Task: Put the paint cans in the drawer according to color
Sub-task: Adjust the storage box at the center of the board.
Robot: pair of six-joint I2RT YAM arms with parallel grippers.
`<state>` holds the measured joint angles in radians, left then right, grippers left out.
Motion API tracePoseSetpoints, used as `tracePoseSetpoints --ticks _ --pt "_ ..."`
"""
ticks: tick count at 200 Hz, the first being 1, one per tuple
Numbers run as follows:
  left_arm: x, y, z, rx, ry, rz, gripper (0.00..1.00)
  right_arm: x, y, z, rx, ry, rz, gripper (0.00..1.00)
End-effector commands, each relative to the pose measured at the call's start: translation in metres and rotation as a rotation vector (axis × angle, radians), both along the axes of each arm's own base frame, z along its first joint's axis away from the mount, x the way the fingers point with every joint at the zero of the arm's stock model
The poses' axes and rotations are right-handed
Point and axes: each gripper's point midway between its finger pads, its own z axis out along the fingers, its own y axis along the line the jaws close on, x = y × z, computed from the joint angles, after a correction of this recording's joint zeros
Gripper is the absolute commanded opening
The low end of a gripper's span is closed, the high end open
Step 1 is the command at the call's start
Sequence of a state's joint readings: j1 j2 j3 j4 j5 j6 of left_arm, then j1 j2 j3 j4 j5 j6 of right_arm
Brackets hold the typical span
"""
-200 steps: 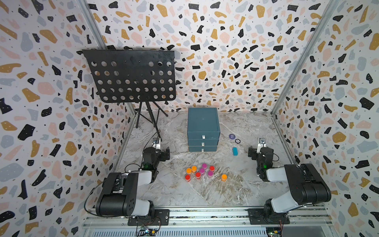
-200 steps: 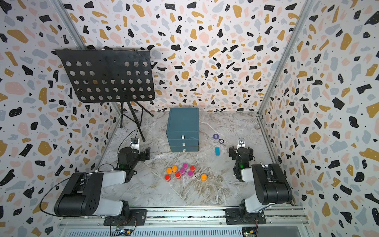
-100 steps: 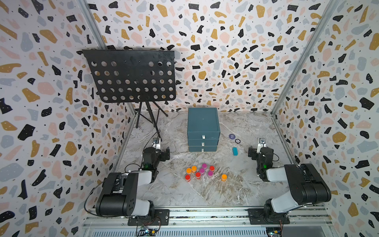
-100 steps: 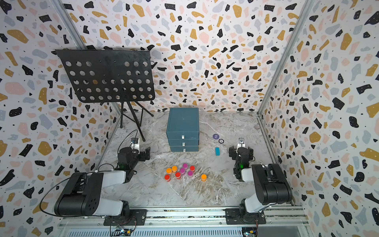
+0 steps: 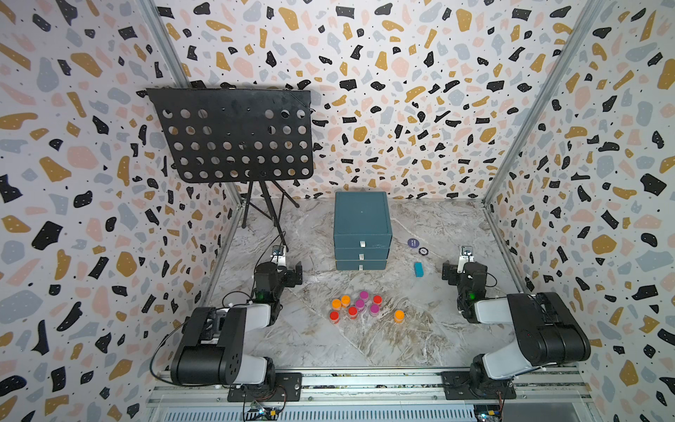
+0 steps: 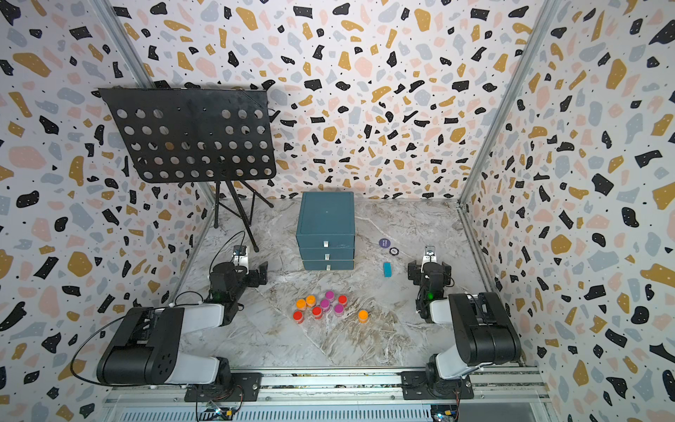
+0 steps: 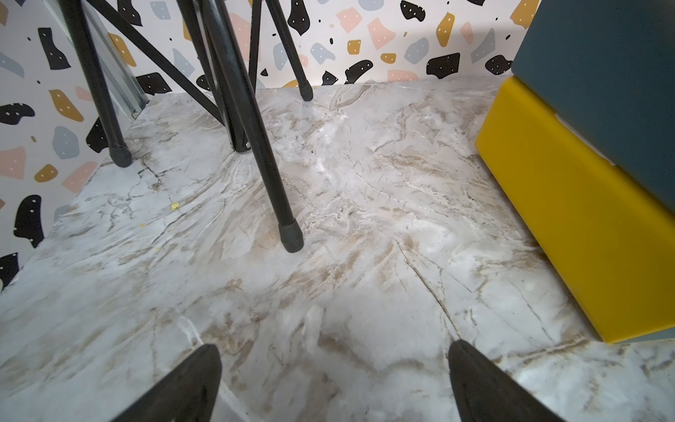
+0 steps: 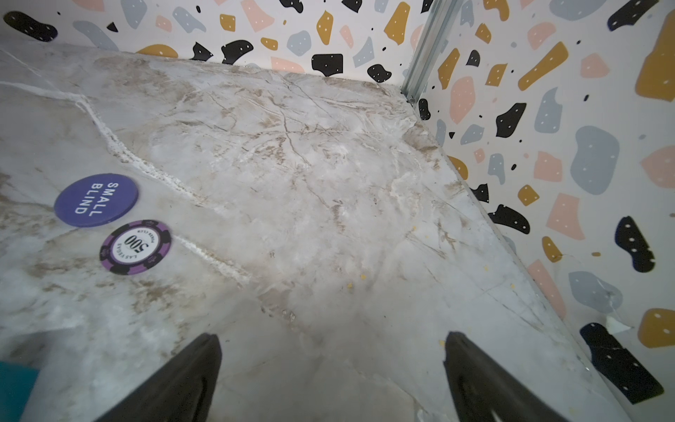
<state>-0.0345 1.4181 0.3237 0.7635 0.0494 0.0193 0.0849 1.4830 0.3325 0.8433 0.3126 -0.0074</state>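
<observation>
Nine paint cans (image 5: 359, 308) sit in a loose huddle on the marble counter (image 5: 365, 347), roughly midway between the two arms and in front of the drawer (image 5: 361, 219). Eight of them crowd together with orange, red and magenta lids mixed, while one orange can (image 5: 399, 315) stands a little off to the right. The drawer is a dark teal chest of three stacked tiers, all pushed in, each with a small white pull facing the cans.

The left claw (image 7: 333, 352) rests low to the left of the chest with its fingers spread wide and only bare marble between them. The chest's yellow side (image 7: 569, 226) is close on its right, and the legs of the black music stand (image 5: 233, 135) are ahead of it. The right claw (image 8: 330, 338) is likewise spread with nothing in it, aimed at the back right corner. A purple "SMALL BLIND" disc (image 8: 96, 200) and a poker chip (image 8: 135, 247) lie off to its left, and a small teal block (image 5: 418, 269) lies just beside it.

The cans lie well apart from both claws - behind them, toward the front rail.
</observation>
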Motion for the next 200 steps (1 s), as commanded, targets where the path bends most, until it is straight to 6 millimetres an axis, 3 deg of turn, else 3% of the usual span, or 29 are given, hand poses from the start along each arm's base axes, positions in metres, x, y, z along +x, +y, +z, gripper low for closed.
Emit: tracePoseSetpoints --ticks 1,21,38,45,51,60,73,90,123,149,173,200 --pt "0.006 -0.008 0.023 0.002 -0.054 -0.050 1.00 0.004 -0.005 0.040 -0.028 0.002 -0.066 1.00" --pt "0.006 0.016 0.046 0.000 0.023 0.110 1.00 -0.003 -0.018 0.066 -0.030 0.048 -0.173 1.00" --pt "-0.006 0.061 0.073 -0.119 0.011 0.453 1.00 -0.016 -0.027 0.086 -0.043 0.040 -0.255 1.00" --pt "-0.016 0.082 0.084 -0.211 -0.037 0.634 1.00 -0.021 -0.028 0.093 -0.004 0.023 -0.277 1.00" --pt "-0.032 0.094 0.081 -0.329 -0.026 0.783 1.00 -0.024 -0.025 0.096 0.030 0.025 -0.266 1.00" --pt "-0.048 0.095 0.087 -0.399 0.005 0.846 1.00 -0.027 -0.016 0.101 0.085 0.034 -0.223 1.00" --pt "-0.054 0.089 0.098 -0.339 0.007 0.753 1.00 -0.033 -0.003 0.105 0.150 0.066 -0.168 1.00" --pt "-0.064 0.088 0.092 -0.408 -0.053 0.754 1.00 -0.039 0.009 0.110 0.213 0.093 -0.118 1.00" --pt "-0.051 0.036 0.110 -0.550 0.005 0.456 1.00 -0.053 0.034 0.109 0.329 0.193 -0.041 0.94" --pt "-0.040 -0.007 0.140 -0.583 0.106 0.251 1.00 -0.060 0.074 0.110 0.426 0.233 0.107 0.91" --pt "-0.042 -0.050 0.159 -0.558 0.159 0.088 1.00 -0.068 0.106 0.111 0.464 0.266 0.193 0.89" --pt "-0.045 -0.098 0.170 -0.562 0.216 -0.054 1.00 -0.075 0.153 0.115 0.518 0.332 0.345 0.86"
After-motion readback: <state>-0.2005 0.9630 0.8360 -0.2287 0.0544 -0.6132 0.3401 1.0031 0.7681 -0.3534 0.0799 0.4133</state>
